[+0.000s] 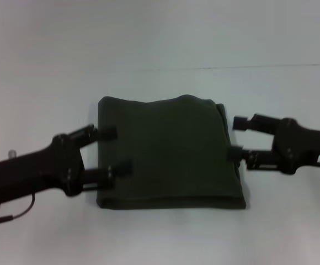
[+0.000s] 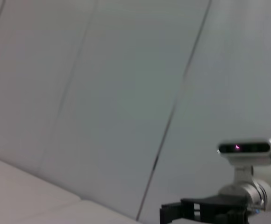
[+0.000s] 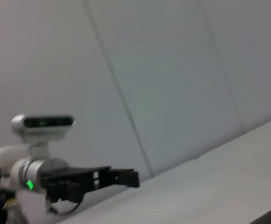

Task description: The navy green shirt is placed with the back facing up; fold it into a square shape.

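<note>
The navy green shirt (image 1: 168, 154) lies in the middle of the white table (image 1: 160, 44), folded into a thick, nearly square packet. Its plain side is up, and the layered edges show along the near side and the right side.

The left gripper (image 1: 113, 150) is at the left edge of the packet. Its two fingers are spread apart, one farther and one nearer, and both tips lie over the cloth at that edge; nothing is pinched between them. In the right wrist view this same gripper (image 3: 121, 178) shows far off, low above the table.

The right gripper (image 1: 238, 138) is at the right edge of the shirt, also with the fingers spread wide. The nearer fingertip hovers above the right edge of the packet, and the farther one is just beside it, free of the cloth. The left wrist view shows this gripper (image 2: 175, 213) far off too.
</note>
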Robot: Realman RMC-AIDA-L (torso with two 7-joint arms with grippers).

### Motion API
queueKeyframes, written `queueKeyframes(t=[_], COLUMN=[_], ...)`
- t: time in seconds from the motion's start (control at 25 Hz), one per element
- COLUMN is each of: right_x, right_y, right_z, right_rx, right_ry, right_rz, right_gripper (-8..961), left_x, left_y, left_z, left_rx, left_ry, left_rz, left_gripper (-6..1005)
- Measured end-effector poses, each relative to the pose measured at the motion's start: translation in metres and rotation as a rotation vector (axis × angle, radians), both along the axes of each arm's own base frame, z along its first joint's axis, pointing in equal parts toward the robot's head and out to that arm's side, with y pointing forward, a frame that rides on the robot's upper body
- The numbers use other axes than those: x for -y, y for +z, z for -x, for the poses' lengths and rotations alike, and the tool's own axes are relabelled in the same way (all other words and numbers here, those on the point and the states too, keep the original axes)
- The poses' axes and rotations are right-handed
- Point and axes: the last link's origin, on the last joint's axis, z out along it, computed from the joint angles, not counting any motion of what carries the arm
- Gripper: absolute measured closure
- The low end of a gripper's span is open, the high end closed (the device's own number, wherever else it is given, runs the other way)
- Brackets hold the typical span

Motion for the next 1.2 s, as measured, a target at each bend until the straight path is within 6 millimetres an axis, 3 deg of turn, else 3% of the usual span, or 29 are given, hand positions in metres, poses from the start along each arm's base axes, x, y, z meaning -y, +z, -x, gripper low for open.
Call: queueKeyframes(t=[0.36,1.2], right_x=[-0.002,-0.011], right_y=[-0.015,-0.034], right_z=[0.011,0.01], right_rx=[0.091,0.219], right_ry=[0.066,0.032], right_rz=[0.065,0.132], right_gripper=[39,38], left_x=[0.012,0.011], left_y=[-0.01,-0.022], left_z=[0.009,0.017], left_rx=[-0.081,-0.169], left_ry=[-0.005,0.052], left_rz=[0.095,0.175], left_gripper=[51,48])
